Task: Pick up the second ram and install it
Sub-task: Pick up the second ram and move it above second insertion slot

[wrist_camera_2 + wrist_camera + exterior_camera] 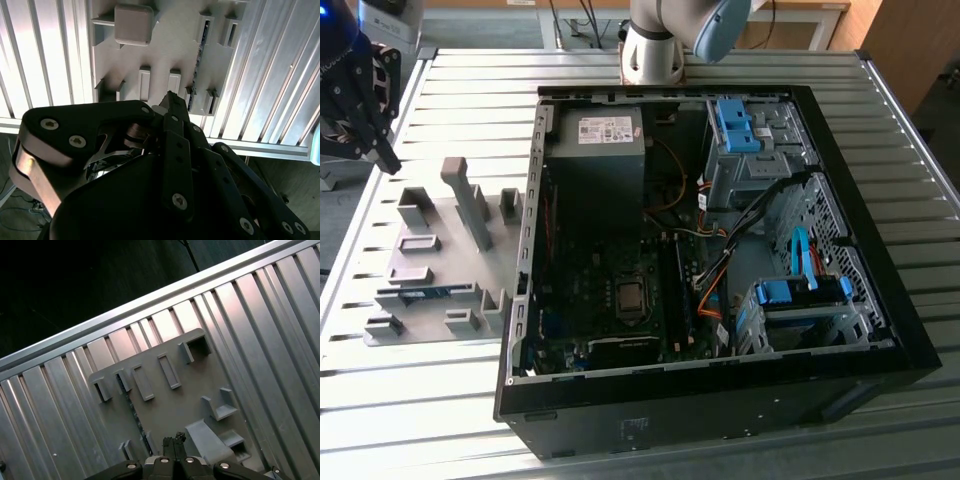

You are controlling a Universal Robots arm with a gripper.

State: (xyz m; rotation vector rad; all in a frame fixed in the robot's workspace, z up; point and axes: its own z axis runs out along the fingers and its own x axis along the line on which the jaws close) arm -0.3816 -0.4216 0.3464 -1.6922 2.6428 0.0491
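1. The gripper [360, 100] hangs empty over the slatted table [420, 400]. In both wrist views its jaws look pressed together with nothing between them. Brought down like that, they would likely strike the stick's top edge or the grey fixture [440, 225] instead of straddling the stick.
2. The second ram [425, 293] is thin and sits on edge in a narrow slot of the fixture, with raised posts close by. An off-centre or skewed approach could catch a finger on a post, or cock the stick in its slot and scrape its chips.
3. A light pinch on so flat a part may let it swing, which would probably make it awkward to line up inside the open computer case [650, 420], at 3 o'clock of the fixture.
4. In the exterior view the stick lies at about 5 o'clock of the gripper, well apart from it. In the second wrist view the ram [200, 50] lies beyond the fingertips and to one side of their line, not between them.
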